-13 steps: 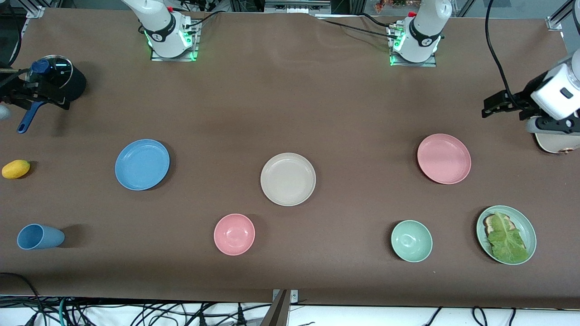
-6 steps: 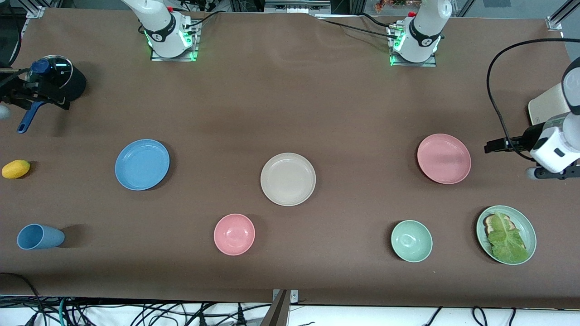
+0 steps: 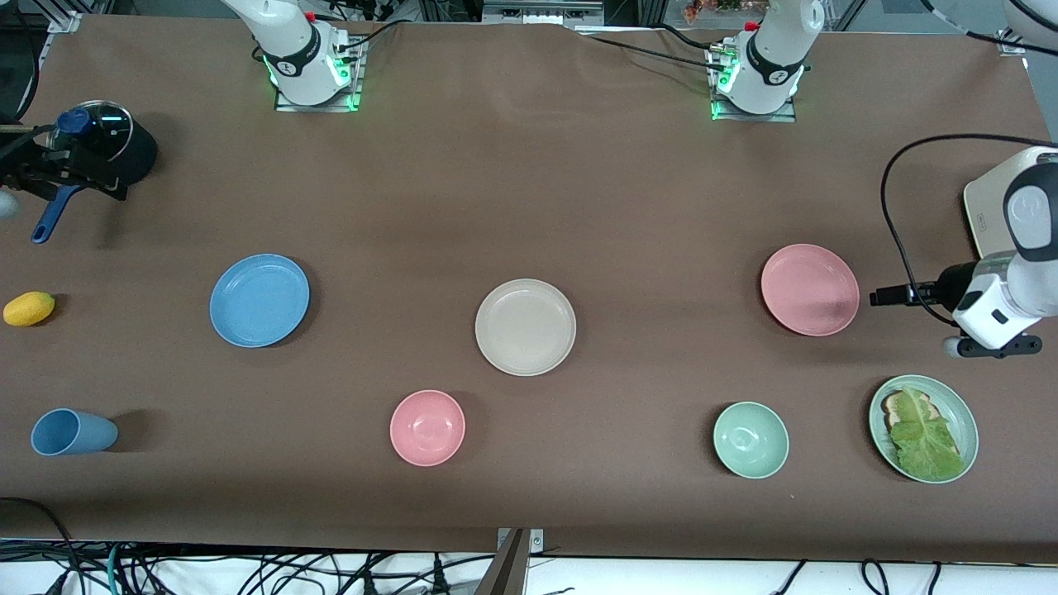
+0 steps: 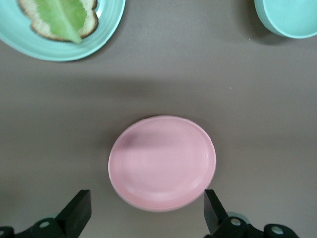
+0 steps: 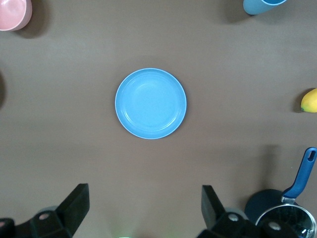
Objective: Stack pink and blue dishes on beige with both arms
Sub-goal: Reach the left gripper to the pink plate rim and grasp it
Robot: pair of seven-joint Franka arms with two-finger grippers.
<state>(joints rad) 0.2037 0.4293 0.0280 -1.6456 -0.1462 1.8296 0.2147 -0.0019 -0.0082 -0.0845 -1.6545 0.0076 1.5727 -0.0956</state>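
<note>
Three plates flat, unstacked: pink plate [image 3: 810, 289]; blue plate [image 3: 259, 299]; beige plate [image 3: 526, 326]

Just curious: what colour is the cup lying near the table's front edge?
Blue. The cup shows best in the front view.

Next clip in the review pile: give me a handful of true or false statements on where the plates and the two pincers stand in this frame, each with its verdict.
1. The pink plate already lies on the beige plate. False: it sits alone on the table, toward the left arm's end.
2. The left pincer is open beside the pink plate, holding nothing. True.
3. The blue plate is stacked under the pink bowl. False: the two lie apart, the bowl nearer the front camera.
4. The right pincer is open and empty, by the lidded pot. True.
5. The beige plate holds lettuce. False: it is bare; the lettuce lies on the green plate.
</note>
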